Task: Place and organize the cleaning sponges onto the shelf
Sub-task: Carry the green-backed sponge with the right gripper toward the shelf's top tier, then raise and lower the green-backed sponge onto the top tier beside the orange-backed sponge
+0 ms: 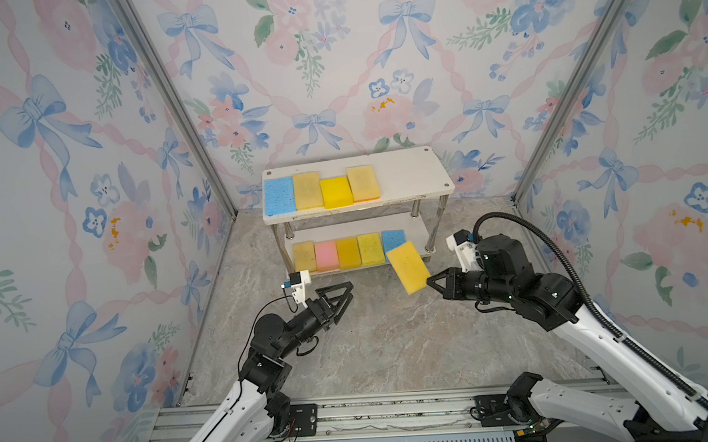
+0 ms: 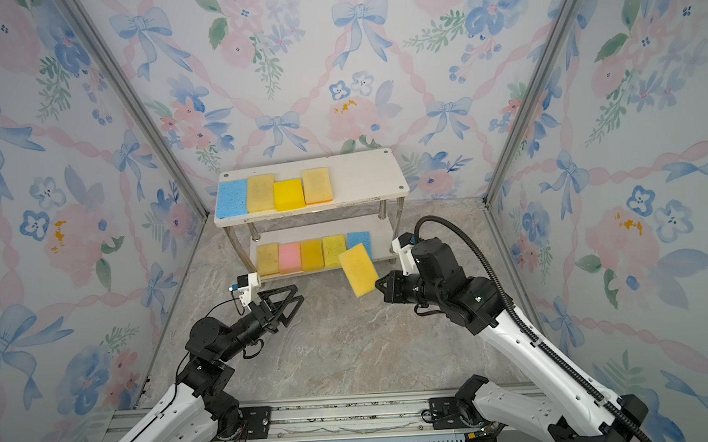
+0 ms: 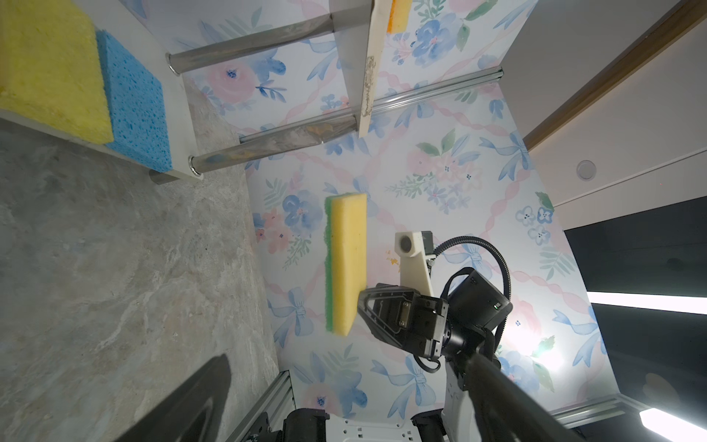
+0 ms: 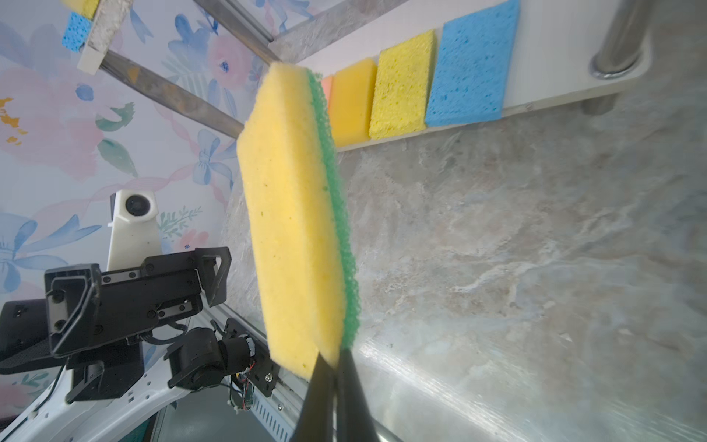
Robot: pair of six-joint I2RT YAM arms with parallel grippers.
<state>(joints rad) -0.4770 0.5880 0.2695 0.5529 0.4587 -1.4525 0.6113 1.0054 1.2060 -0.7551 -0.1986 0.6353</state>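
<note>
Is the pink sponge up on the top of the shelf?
No, the pink sponge lies on the bottom board of the shelf, not the top one.

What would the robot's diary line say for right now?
right gripper: shut on yellow sponge, held in air | left gripper: open, empty | shelf: nine sponges placed, four top, five bottom

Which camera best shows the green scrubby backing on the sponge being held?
The right wrist view: the green backing runs close up along the held sponge in the right tool. The left wrist view shows only a thin green strip; both top views show just its yellow face.
</note>
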